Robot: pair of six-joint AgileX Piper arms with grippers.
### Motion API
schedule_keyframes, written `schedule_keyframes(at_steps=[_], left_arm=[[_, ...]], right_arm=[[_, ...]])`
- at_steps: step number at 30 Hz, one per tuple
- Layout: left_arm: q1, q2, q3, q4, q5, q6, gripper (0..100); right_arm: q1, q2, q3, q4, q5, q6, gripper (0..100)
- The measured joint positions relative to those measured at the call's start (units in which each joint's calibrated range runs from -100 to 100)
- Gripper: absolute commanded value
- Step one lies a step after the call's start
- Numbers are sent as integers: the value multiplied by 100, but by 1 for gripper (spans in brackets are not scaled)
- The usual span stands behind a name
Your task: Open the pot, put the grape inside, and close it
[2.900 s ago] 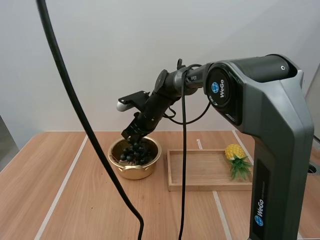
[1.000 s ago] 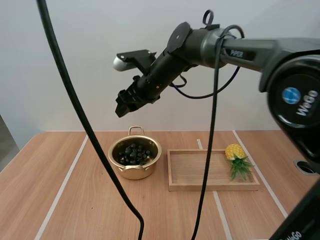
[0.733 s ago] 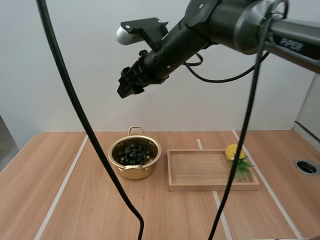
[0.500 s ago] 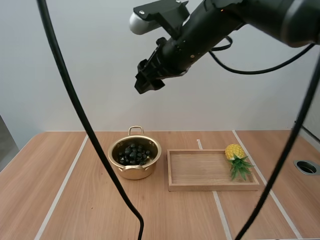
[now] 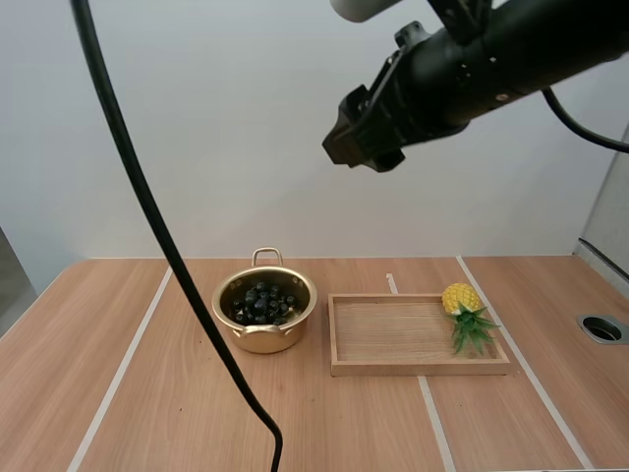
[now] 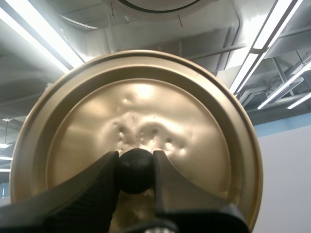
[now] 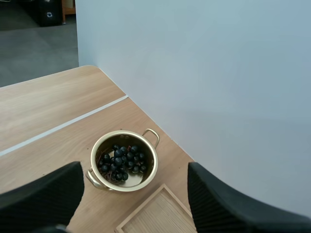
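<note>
The gold pot (image 5: 265, 324) stands open on the table with the dark bunch of grapes (image 5: 261, 300) inside it. My right gripper (image 5: 359, 143) hangs high above the table, up and to the right of the pot. Its fingers (image 7: 43, 196) stand wide apart and hold nothing, and between them, far below, are the pot (image 7: 99, 148) and the grapes (image 7: 121, 161). My left gripper (image 6: 135, 164) is shut on the black knob (image 6: 135, 171) of the gold lid (image 6: 146, 107), which it holds away from the pot.
A wooden tray (image 5: 393, 366) lies just right of the pot, with a toy pineapple (image 5: 464, 313) at its right end. One corner of the tray (image 7: 155, 213) lies close beside the pot. A round hole (image 5: 601, 328) sits near the table's right edge.
My right gripper let go of the grapes in the pot, then rose and swung up and to the right. The pot and grapes have stayed put.
</note>
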Motion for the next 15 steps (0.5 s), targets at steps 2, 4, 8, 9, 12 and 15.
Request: schedule_keyframes(at_steps=[2,4,8,9,12,15], left_arm=[[0,0,0,0,99,0,0],[0,0,0,0,159,0,0],[0,0,0,0,359,0,0],[0,0,0,0,408,0,0],[0,0,0,0,538,0,0],[0,0,0,0,667,0,0]], right_arm=[[0,-366,246,-120,18,56,100],[0,-711,508,-256,18,108,100],[0,-1301,1084,-461,18,211,100],[0,-1449,1254,-499,18,232,100],[0,-1852,1728,-545,18,281,89],[0,-2155,2041,-553,18,420,5]])
